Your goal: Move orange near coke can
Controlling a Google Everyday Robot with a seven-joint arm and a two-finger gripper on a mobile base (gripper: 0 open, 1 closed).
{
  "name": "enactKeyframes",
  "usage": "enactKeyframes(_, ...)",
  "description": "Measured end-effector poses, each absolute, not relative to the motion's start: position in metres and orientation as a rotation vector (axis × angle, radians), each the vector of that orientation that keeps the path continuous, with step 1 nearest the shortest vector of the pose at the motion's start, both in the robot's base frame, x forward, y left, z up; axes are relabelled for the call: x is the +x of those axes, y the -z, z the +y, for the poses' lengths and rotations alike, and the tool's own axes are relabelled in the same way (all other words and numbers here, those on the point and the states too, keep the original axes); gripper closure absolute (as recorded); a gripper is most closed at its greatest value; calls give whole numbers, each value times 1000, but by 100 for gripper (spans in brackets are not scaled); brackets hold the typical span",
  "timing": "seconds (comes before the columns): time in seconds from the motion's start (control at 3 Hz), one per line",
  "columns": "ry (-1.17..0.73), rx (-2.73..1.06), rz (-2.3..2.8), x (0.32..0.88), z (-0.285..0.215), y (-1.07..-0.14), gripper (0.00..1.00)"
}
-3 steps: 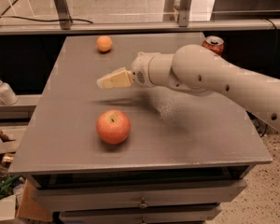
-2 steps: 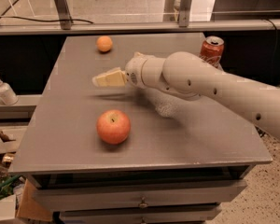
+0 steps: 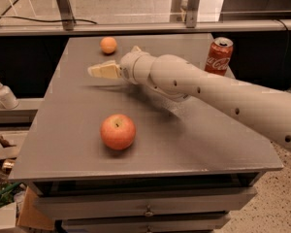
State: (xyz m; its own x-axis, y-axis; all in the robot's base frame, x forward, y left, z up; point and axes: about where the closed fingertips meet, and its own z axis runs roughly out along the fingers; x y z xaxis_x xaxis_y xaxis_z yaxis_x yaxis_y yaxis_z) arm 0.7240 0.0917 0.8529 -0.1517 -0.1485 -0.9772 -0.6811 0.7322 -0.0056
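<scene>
The small orange (image 3: 108,44) sits at the far left of the grey table (image 3: 77,144). The red coke can (image 3: 218,56) stands upright at the far right edge of the table. My gripper (image 3: 93,71) reaches in from the right on a long white arm and hovers over the table, just in front of the orange and slightly left of it, apart from it. It holds nothing that I can see. A larger red-yellow apple (image 3: 118,131) lies in the middle front of the table.
A white pump bottle (image 3: 4,93) stands on a lower shelf left of the table. Metal posts (image 3: 62,6) and a rail run behind the table's far edge. Drawers (image 3: 145,210) sit under the front edge.
My gripper has moved farther away and to the left, closer to the orange. With the arm shifted, the whole coke can shows. The orange, apple and can have not moved.
</scene>
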Motion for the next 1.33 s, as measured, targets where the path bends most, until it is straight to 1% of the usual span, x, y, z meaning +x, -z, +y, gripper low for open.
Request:
enactKeyframes(0.67, -493, -666, 1672, 774, 128, -860, 0)
enactKeyframes(1.33, -485, -623, 1699, 810, 131, -848, 0)
